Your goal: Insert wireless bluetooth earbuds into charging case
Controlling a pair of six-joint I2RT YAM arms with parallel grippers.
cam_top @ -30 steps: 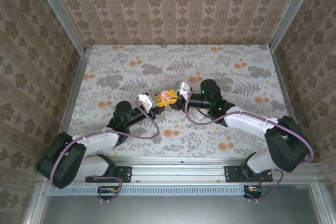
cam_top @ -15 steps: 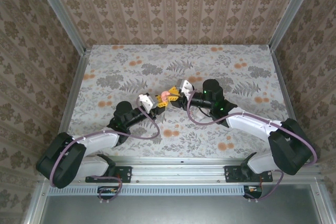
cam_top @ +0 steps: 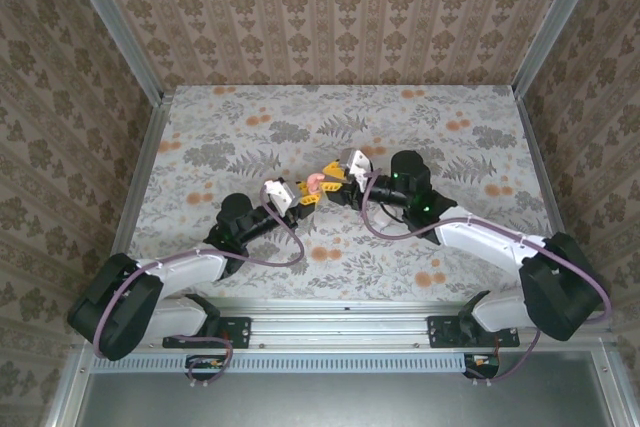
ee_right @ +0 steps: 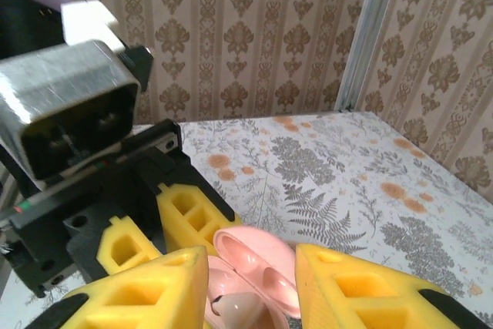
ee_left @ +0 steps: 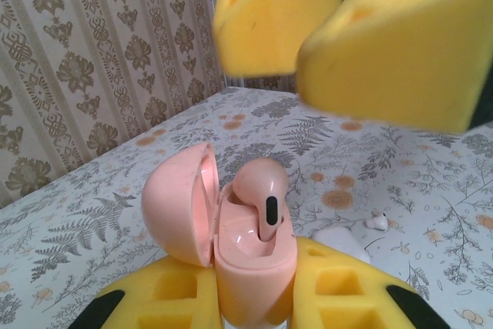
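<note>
Two arms tip to tip mid-table from above, pink case between left gripper and right gripper; left wrist: left gripper clenched on open case, one earbud seated inside; right wrist: right gripper parted, case between its fingers, nothing pinched.

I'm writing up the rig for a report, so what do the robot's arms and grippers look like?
The left arm and right arm match: white links between bulky black joints, each trailed by a purple cable. The left gripper and right gripper carry chunky yellow fingers with square recesses, and behind each sits a white block.
</note>
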